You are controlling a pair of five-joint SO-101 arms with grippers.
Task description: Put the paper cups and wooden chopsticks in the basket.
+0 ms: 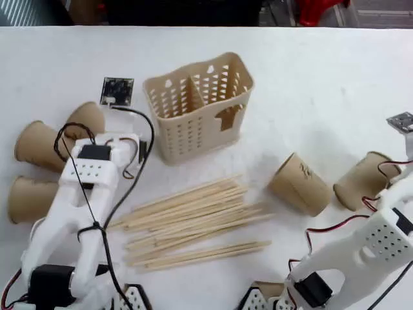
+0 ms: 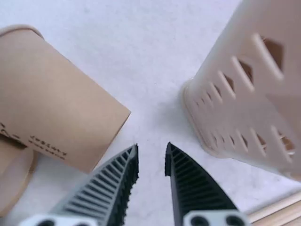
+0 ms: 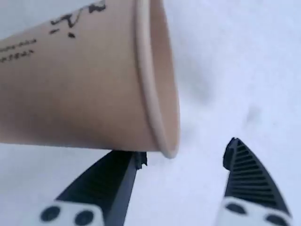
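Item: basket (image 1: 200,106), beige moulded plastic with slotted walls and one divider making two compartments. It stands upright mid-table, and we see nothing in it. Item: wooden chopsticks (image 1: 193,223), thin pale sticks fanned loosely and lying flat on the white table (image 1: 310,77) just in front of the basket. Item: paper cups (image 1: 300,184), six in tan matte card with rolled rims, three tipped on their sides to one side of the basket, two to the other, and one partly hidden at the near edge. We record the left gripper (image 2: 151,149) low over the table between a near cup (image 2: 56,113) and the basket wall. Its ribbed dark fingers are parted by a narrow gap with nothing between them, and we judge it beside that cup rather than around it. We record the right gripper (image 3: 186,150) spread wide and empty at the mouth of a lying cup (image 3: 94,75). One finger sits close under the wall by the rim and the other well clear, a stance we judge suited to pinching the rim.
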